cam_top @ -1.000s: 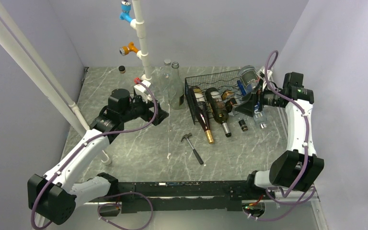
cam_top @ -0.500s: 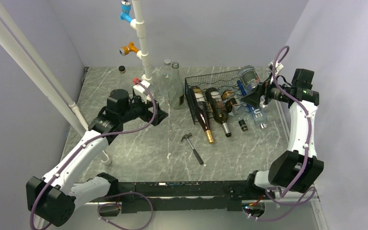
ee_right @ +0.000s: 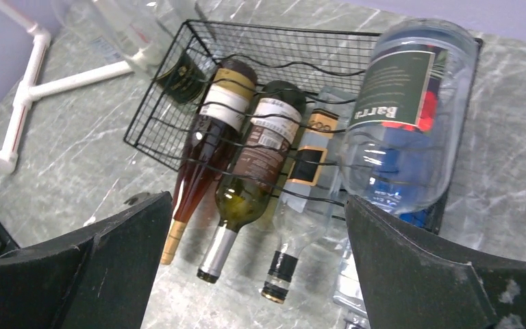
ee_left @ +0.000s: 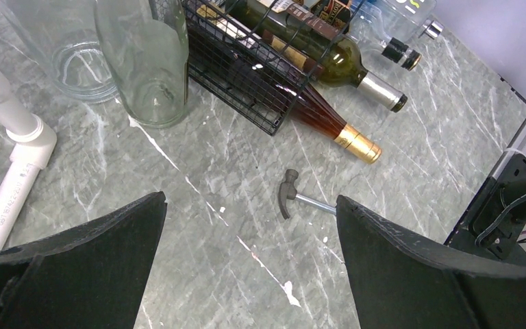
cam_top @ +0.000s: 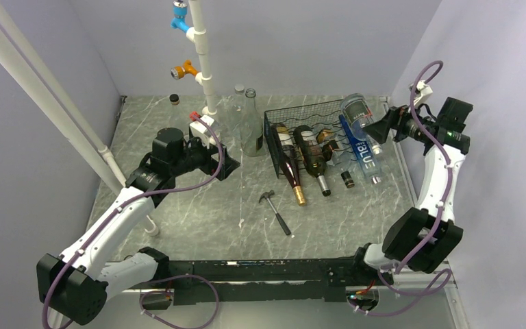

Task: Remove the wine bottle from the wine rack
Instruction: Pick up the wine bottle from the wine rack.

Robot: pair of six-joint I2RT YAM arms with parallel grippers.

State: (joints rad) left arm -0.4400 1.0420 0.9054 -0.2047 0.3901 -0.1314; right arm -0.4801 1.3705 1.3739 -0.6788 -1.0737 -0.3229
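A smooth dark-green glass wine bottle is lying in the black wavy wire-mesh rack; left gripper and right gripper are gaping empty above veined grey tabletop.

Both arms on show: left arm and right arm, white shells on the long links, chunky black housings at every joint. Purple-grey cables loop loosely along each one. Up close, the fingers are broad matte-black wedges, the right pair flecked with pale scuffs
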